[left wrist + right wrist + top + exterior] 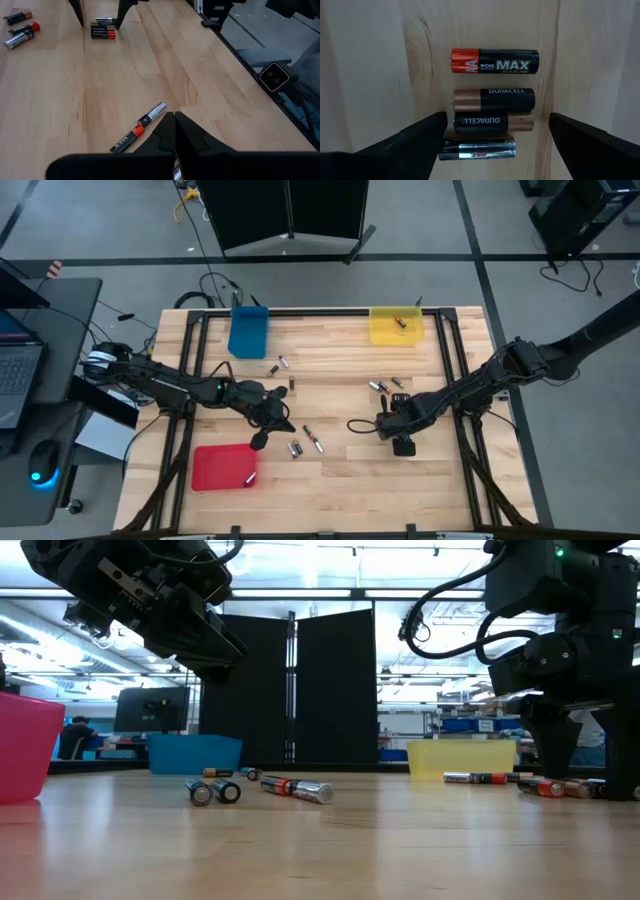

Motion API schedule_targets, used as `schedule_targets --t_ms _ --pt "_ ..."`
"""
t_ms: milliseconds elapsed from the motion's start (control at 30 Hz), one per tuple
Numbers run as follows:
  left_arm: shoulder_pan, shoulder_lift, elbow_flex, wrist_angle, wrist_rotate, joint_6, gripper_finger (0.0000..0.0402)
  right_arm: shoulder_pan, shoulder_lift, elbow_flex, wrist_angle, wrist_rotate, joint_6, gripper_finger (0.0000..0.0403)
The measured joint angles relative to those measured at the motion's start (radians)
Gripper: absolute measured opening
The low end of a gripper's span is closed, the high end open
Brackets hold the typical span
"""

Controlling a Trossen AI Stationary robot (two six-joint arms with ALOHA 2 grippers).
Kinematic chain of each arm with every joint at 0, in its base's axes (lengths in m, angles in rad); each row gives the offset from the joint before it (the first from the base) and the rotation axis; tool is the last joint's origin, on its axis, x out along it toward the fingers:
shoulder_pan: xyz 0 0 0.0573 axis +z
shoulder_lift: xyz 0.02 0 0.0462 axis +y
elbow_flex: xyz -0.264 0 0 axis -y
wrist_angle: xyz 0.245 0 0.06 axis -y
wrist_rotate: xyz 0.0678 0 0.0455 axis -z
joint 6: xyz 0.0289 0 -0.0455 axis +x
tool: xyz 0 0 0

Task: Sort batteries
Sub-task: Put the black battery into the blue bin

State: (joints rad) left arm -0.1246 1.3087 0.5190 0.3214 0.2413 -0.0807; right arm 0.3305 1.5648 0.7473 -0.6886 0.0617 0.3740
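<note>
My right gripper (497, 120) is open and low over the table, right of centre (388, 420). Its fingers stand on either side of a row of several batteries (492, 107) lying side by side, touching none. My left gripper (175, 116) is shut and raised above the table (215, 640), left of centre (272, 415). A silvery bit shows in the slit near its fingers' base; I cannot tell what it is. Two batteries, one black and red and one black and silver, lie end to end just in front of the left gripper. Other batteries lie loose (276, 365) (386, 386) (305, 445).
A red tray (215, 470) at the near left holds one battery (250, 478). A blue tray (248, 332) and a yellow tray (396, 330) stand at the far edge; the yellow one holds a battery (400, 322). Bare wood lies along the near edge.
</note>
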Motion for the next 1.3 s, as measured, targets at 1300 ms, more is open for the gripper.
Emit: schedule_targets --t_ms 1300 --pt "0.042 0.115 0.000 0.225 -0.160 -0.277 0.0006 0.000 0.006 0.242 -0.221 0.300 0.016 0.0237"
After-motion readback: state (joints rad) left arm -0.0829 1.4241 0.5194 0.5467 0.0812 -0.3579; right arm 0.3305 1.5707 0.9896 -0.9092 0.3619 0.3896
